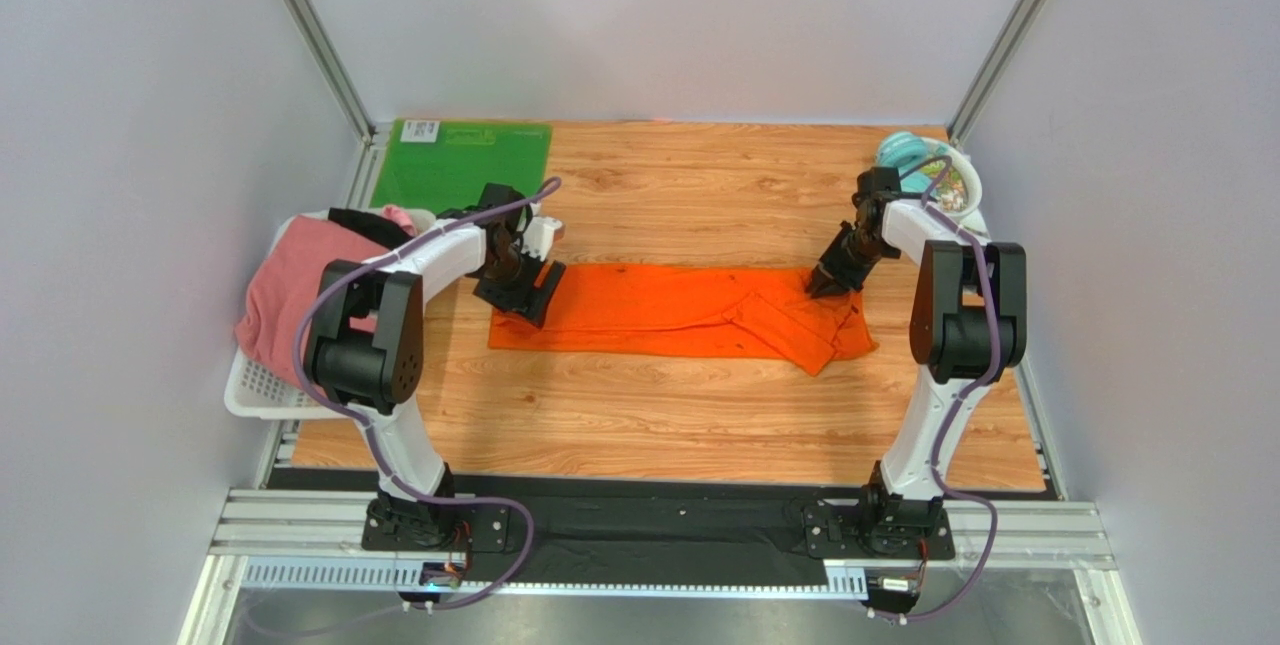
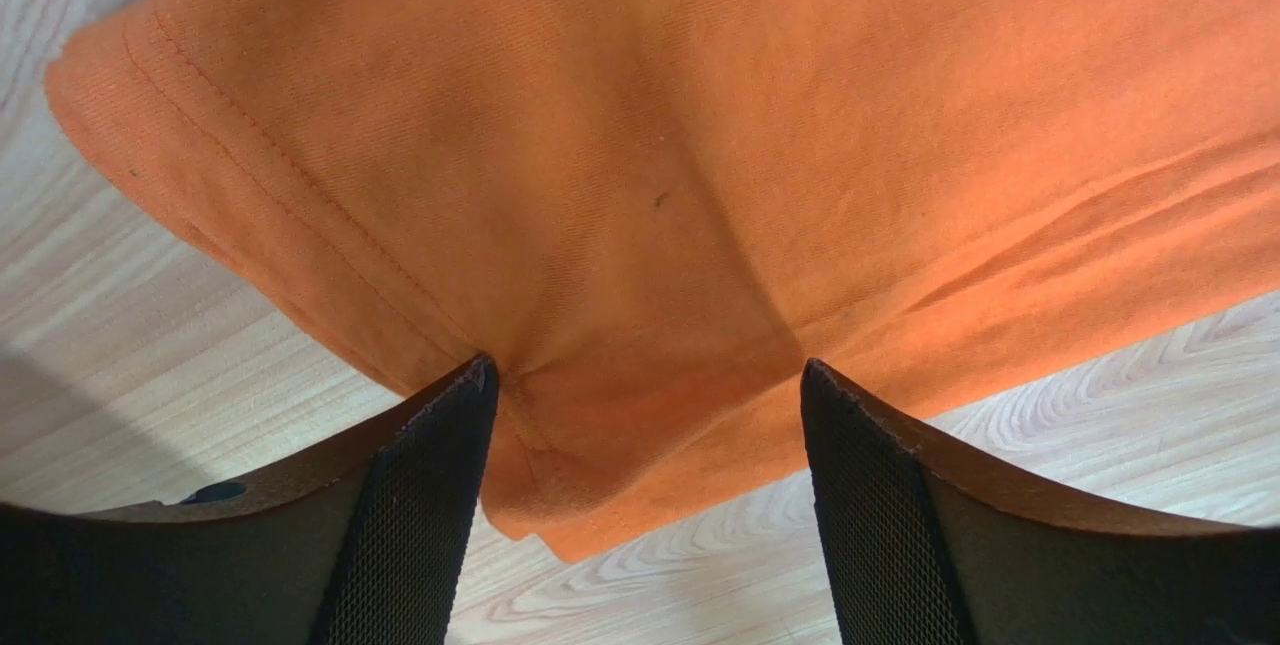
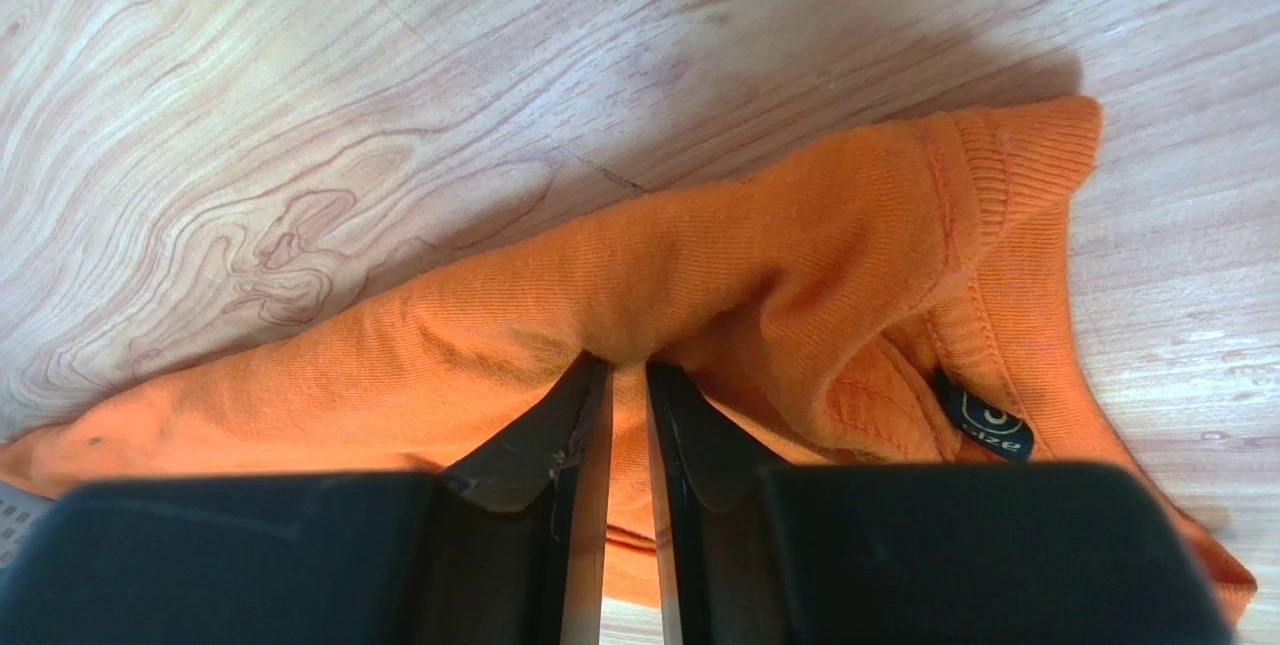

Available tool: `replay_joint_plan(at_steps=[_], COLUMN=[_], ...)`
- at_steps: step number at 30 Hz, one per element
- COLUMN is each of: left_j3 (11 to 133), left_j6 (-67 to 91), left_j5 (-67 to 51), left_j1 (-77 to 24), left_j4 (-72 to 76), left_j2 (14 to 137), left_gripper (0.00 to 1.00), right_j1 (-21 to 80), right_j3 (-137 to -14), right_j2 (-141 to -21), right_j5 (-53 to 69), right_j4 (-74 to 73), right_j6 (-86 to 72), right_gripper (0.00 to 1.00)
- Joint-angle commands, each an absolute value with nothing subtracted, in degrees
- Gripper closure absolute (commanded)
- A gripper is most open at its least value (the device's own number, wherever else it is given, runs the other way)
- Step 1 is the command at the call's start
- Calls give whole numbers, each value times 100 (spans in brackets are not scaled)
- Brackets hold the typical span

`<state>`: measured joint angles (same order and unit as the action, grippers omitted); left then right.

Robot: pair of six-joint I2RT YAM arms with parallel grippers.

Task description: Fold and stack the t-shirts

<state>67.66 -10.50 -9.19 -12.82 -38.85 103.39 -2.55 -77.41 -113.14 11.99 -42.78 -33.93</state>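
We have the orange t-shirt (image 1: 676,312) lying as a long flat strip across the middle of the wooden table (image 1: 676,435), folded lengthwise, with its hem (image 2: 301,210) toward the left and its collar (image 3: 992,195) toward the right. The pink t-shirt (image 1: 293,285) and the black t-shirt (image 1: 368,222) sit in the white basket (image 1: 256,390) at the left edge.

Our left gripper (image 2: 646,375) is released, its jaws spread wide over the hem corner with the cloth between them and not pinched. Our right gripper (image 3: 625,368) is clenched on a bunched fold of the orange shirt just beside the collar.

We judge the shirt light, limp and a little grippy. It will sag and crease wherever we lift it, and it will drag on the wood instead of sliding cleanly. The stitched hem and the ribbed collar are its firmest parts, so we take hold there, catching all the layers at the corner. A pinch that catches only the top layer would let the fold fall open.
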Motion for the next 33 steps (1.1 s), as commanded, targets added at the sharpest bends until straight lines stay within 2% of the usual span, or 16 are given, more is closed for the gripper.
replay_joint_plan(at_steps=[1,10,20,29,33], left_j3=[6733,6179,7127,7119,7102], left_j6=[-1046,-1274,-1248,-826,-774], left_j5=[-1081,-607,-167,-1633,-1731], left_j1=[-1231,-1230,-1231,-1450,-1450], left_j4=[-3858,-3753,-4104,-4456,-4483], left_j2=[10354,9994,9211,9702,10011], left_gripper=[20,21,21,21,23], right_j1=[-229,-229,-229,-229,-229], right_j3=[-7682,-7769,-7734,-7717,-7682], right_j2=[-11575,-11593,-11628,-11637,-11637], right_j5=[888,879,905,923,905], right_j4=[-4157,-4228,-4228,-4219,-4210], right_j6=[-3261,-3234,-3217,-3217,-3208], right_gripper=[80,81,81,81,81])
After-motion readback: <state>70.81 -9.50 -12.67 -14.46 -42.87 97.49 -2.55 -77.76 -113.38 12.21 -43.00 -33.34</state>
